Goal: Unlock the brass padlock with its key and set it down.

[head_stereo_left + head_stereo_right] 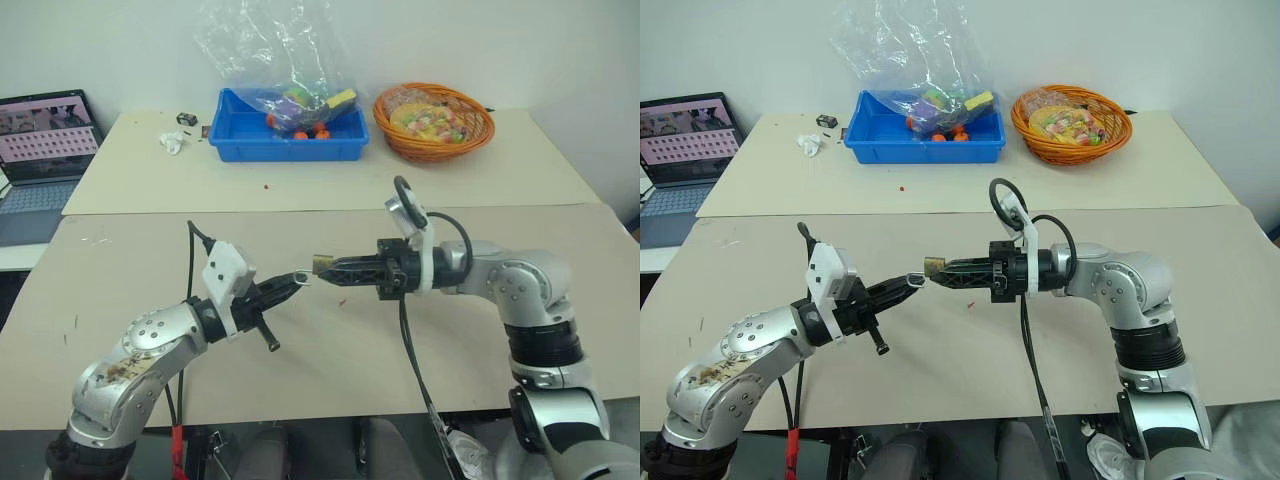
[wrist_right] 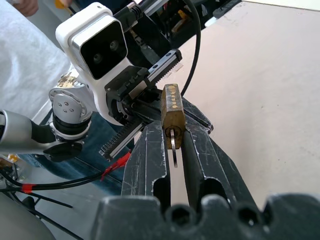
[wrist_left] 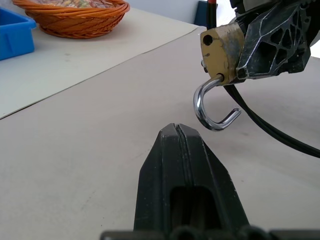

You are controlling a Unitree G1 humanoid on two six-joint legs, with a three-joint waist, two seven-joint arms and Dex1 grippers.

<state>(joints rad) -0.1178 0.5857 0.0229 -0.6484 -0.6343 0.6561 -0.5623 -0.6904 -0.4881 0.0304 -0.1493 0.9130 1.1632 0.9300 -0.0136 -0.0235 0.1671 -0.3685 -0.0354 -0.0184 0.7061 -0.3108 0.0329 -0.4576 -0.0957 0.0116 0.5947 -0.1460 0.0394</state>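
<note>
The right gripper (image 1: 335, 268) points level toward the robot's left, above the front table (image 1: 330, 360), its two black fingers (image 2: 150, 150) pinched on the brass padlock (image 1: 322, 263); the small brass body sits at the very fingertips, clear of the tabletop, and in the right wrist view a key (image 2: 172, 147) sticks out of the lock's near end and lies in the narrow gap between the fingers; the silver shackle (image 3: 210, 105) is sprung — one leg is still seated in the body, the other hangs free as an open hook, curving away from the right gripper toward the left one; the left gripper (image 1: 300, 279) faces it from the opposite side, its fingers pressed flat together with nothing between them, the tips just beside the shackle's free end; whether they touch it I cannot tell; beyond both grippers, on the far table, stand a blue bin (image 1: 288, 136) with a clear plastic bag (image 1: 262, 50) of bright items rising from it, and an orange wicker basket (image 1: 434, 122) just beside the bin — a crumpled white scrap (image 1: 173, 142) lies on the bin's other side, and an open laptop (image 1: 45, 140) sits well off past the left arm.
</note>
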